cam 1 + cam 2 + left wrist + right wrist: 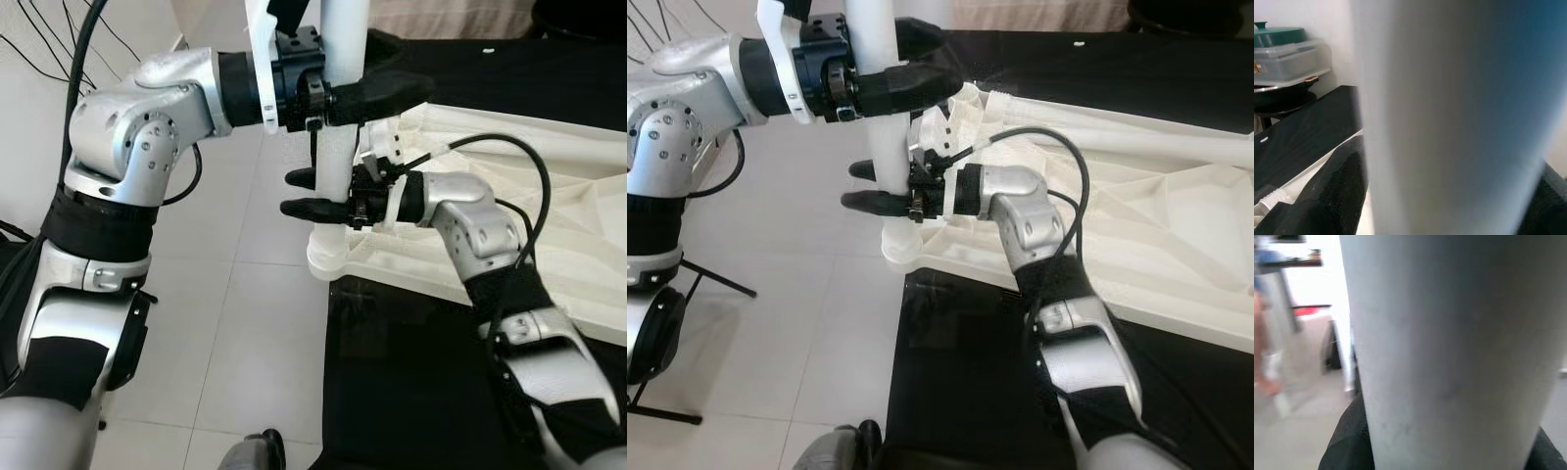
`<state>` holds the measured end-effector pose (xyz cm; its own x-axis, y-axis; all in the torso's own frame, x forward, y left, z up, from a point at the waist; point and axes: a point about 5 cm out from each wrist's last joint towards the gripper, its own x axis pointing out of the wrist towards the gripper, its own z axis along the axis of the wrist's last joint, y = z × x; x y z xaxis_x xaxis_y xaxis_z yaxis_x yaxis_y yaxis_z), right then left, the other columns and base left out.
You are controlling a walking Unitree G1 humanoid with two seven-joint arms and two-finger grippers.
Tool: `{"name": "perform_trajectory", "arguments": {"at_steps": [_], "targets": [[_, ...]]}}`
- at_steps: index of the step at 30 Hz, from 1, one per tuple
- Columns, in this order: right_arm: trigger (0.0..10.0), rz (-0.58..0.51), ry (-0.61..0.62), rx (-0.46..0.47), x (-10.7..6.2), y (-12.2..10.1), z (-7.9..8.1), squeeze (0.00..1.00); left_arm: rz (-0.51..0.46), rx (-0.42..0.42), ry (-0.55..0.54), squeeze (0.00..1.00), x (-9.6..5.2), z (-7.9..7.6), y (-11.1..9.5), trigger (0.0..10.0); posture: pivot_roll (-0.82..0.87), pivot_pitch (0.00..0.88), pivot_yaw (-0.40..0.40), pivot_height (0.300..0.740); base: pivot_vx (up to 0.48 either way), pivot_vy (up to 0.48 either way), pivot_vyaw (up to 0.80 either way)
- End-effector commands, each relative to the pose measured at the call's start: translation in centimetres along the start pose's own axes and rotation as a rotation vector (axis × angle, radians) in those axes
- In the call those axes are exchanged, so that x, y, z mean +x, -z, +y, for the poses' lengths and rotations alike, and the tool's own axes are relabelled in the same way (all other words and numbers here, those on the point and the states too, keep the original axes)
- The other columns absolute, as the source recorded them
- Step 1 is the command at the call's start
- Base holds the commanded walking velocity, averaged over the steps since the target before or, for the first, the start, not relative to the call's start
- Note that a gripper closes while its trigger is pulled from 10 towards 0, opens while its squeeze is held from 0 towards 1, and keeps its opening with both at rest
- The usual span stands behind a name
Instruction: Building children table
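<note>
Two end effectors on one white table leg point(338, 147)

Left end effector point(377, 93) clamps high at 12 o'clock, right end effector point(313, 194) lower — keep it plumb in the upturned tabletop point(1176, 225) socket.

The left gripper point(377, 93) reached across above the right gripper point(313, 194), both clamped, fingers pointing in opposite directions.

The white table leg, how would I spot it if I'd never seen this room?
Find the big white upside-down tabletop lying on black cloth. At its corner nearest the pale floor, the white table leg stands upright, gripped high by the left end effector and lower by the right end effector. It's the only round, upright post.
</note>
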<state>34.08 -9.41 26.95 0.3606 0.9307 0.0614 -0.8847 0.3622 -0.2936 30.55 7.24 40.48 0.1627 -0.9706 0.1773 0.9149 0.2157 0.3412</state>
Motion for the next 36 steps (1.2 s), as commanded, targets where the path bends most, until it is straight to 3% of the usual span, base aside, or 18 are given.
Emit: {"name": "perform_trajectory", "arguments": {"at_steps": [1, 3, 4, 5, 7, 8, 16, 17, 19, 20, 35, 36], "targets": [[0.0, 0.072, 0.098, 0.068, -0.2, 2.0, 0.4, 0.0, 0.007, 0.024, 0.016, 0.0, -0.1, -0.2, -0.6, 10.0, 0.13, 0.276, 0.028, 0.74, 0.0, 0.0, 0.0], [0.0, 0.262, 0.52, 0.01, -1.4, 3.8, 0.9, 0.0, 0.019, 0.024, 0.02, 0.0, -0.3, -0.3, -0.5, 10.0, 0.14, 0.282, 0.024, 0.74, 0.0, 0.0, 0.0], [0.0, 0.311, 0.617, -0.007, -2.0, 4.4, 2.4, 0.0, 0.023, 0.017, 0.021, 0.0, -0.4, -0.3, -0.4, 10.0, 0.14, 0.289, 0.028, 0.74, 0.0, 0.0, 0.0], [0.0, 0.33, 0.656, -0.013, -2.4, 4.6, 3.5, 0.0, 0.026, 0.014, 0.023, 0.0, -0.4, -0.3, -0.4, 10.0, 0.14, 0.289, 0.028, 0.74, 0.0, 0.0, 0.0], [0.0, 0.33, 0.656, -0.013, -2.4, 4.6, 3.5, 0.0, 0.026, 0.014, 0.023, 0.0, -0.4, -0.3, -0.4, 10.0, 0.14, 0.289, 0.028, 0.74, 0.0, 0.0, 0.0], [0.0, 0.305, 0.634, 0.072, -1.7, 4.7, 5.2, 0.0, 0.032, 0.005, 0.025, 0.0, -0.5, -0.3, -0.3, 10.0, 0.12, 0.282, 0.038, 0.74, 0.0, 0.0, 0.0], [0.0, 0.285, 0.701, 0.106, -0.8, 3.5, 5.2, 0.0, 0.043, 0.005, 0.041, 0.0, -0.4, -0.4, -0.2, 10.0, 0.12, 0.276, 0.035, 0.74, 0.0, 0.0, 0.0], [0.0, 0.286, 0.714, 0.104, -0.8, 3.4, 5.3, 0.0, 0.046, 0.003, 0.047, 0.0, -0.4, -0.5, -0.2, 8.0, 0.12, 0.276, 0.035, 0.74, 0.0, 0.0, 0.0], [0.0, 0.287, 0.722, 0.103, -0.9, 3.3, 5.3, 0.0, 0.048, 0.001, 0.051, 0.0, -0.4, -0.6, -0.2, 8.0, 0.12, 0.276, 0.035, 0.74, 0.0, 0.0, 0.0], [0.0, 0.288, 0.732, 0.101, -1.0, 3.2, 5.3, 0.0, 0.051, -0.004, 0.056, 0.0, -0.4, -0.6, -0.1, 0.0, 0.12, 0.273, 0.035, 0.74, 0.0, 0.0, 0.0], [0.0, 0.288, 0.77, 0.126, -1.1, 2.7, 5.5, 0.0, 0.013, 0.003, 0.051, 0.0, -0.6, -0.6, -0.4, 0.0, 0.12, 0.277, 0.033, 0.74, 0.0, 0.0, 0.0], [2.4, 0.289, 0.775, 0.128, -1.2, 2.7, 5.5, 0.0, 0.011, 0.004, 0.054, 0.0, -0.6, -0.6, -0.4, 0.0, 0.11, 0.278, 0.033, 0.74, 0.0, 0.0, 0.0]]}}
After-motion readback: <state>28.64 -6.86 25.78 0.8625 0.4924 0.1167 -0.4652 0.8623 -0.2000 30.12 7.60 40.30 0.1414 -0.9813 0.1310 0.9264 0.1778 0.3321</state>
